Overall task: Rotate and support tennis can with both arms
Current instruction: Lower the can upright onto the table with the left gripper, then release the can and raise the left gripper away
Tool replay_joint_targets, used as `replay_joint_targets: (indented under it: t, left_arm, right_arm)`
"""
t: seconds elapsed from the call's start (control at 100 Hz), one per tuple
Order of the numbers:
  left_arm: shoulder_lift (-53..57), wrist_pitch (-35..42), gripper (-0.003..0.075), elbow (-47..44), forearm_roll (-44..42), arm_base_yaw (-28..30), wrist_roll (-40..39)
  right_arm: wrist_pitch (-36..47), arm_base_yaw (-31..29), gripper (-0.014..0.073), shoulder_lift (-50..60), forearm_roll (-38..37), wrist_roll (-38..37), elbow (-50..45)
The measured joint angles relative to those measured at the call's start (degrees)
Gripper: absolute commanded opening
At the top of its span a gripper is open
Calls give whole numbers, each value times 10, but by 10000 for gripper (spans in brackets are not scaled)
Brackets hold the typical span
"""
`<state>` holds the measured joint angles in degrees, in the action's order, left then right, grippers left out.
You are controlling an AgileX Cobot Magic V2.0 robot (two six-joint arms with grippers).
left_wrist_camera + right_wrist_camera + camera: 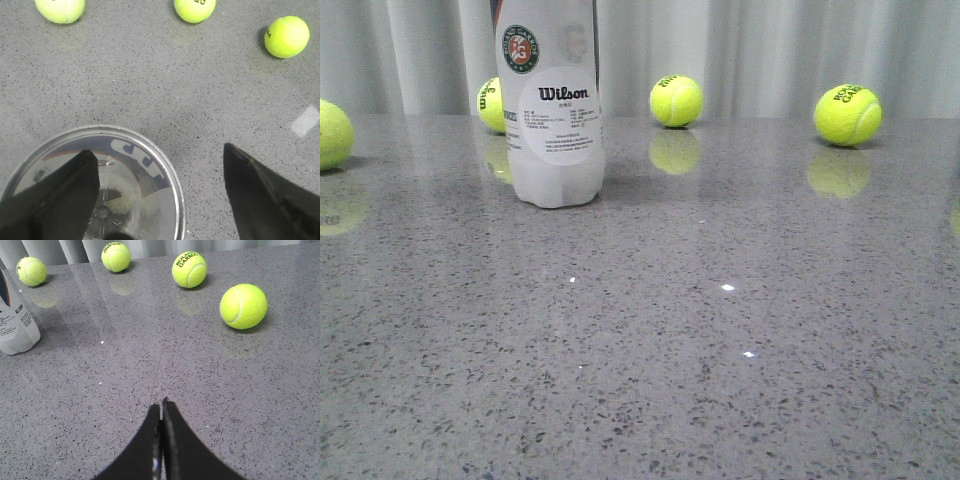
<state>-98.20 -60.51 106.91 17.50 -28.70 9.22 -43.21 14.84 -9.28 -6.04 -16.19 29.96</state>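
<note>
The tennis can (551,100) is standing upright on the grey speckled table (720,350), left of centre, with four yellow-green tennis balls (676,101) lying near and behind it. The left gripper (160,185) is hanging above the can's open rim with its fingers spread wide, one finger (60,200) over the mouth and the other outside, gripping nothing. The right gripper (161,412) is hovering over bare table well apart from the can, its fingers pressed together and empty.

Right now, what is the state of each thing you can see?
Tennis can: upright on the table, open at the top, empty.
Left gripper: open, above the can's mouth, holding nothing.
Right gripper: shut, empty, away from the can.
Tennis balls: loose on the table.
</note>
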Motion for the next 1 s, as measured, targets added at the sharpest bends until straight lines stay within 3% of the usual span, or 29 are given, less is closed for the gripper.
replay_joint_targets:
  t: [0.16, 0.42, 1.0]
  left_arm:
    - [1, 15, 406, 0, 0, 0, 0]
    - [79, 101, -24, -32, 0, 0, 3]
    - [381, 328, -20, -417, -15, 0, 22]
  right_arm:
    - [0, 0, -51, 0, 0, 0, 0]
    - [0, 0, -51, 0, 0, 0, 0]
    - [0, 0, -51, 0, 0, 0, 0]
